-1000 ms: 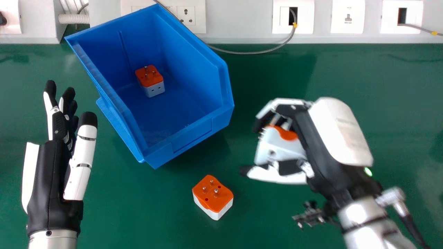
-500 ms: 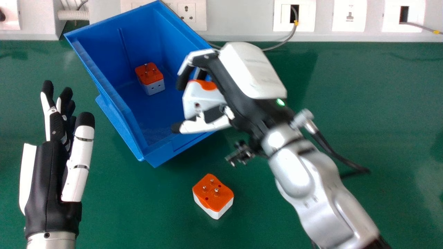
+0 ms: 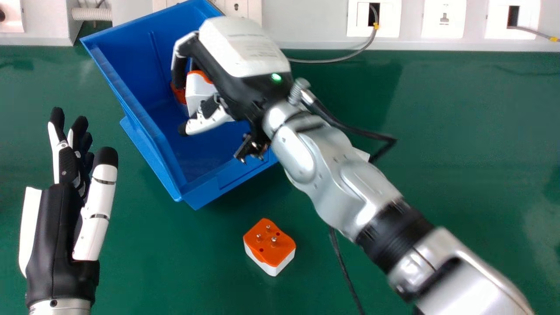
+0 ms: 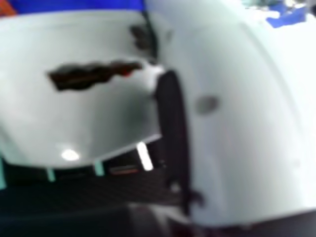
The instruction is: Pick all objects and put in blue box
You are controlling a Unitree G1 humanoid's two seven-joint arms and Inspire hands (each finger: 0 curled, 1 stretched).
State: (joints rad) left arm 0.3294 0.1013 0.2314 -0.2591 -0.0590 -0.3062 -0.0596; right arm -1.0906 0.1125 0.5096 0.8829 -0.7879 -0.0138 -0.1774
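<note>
Over the blue box (image 3: 175, 186) my right hand (image 3: 245, 83) is curled round a white and orange adapter (image 3: 199, 89). Behind that held adapter, part of another orange-topped adapter (image 3: 177, 92) shows inside the box. In the right hand view, the held adapter's white body (image 4: 98, 118) lies against the thumb of my right hand (image 4: 242, 118). One more adapter (image 3: 269, 247), orange on top with pins upward, rests on the table in front of the box. My left hand (image 3: 59, 227) is at the left with its fingers straight, holding nothing.
The green table (image 3: 415, 131) runs back to a pale panel with wall sockets (image 3: 374, 19). A grey cable (image 3: 323, 60) lies along the back edge. My right forearm (image 3: 350, 188) crosses the table from the lower right, a black cable (image 3: 343, 267) hanging beside it.
My right hand has moved left and toward the back, carrying the adapter from right of the box to over it. The adapter on the table has stayed put.
</note>
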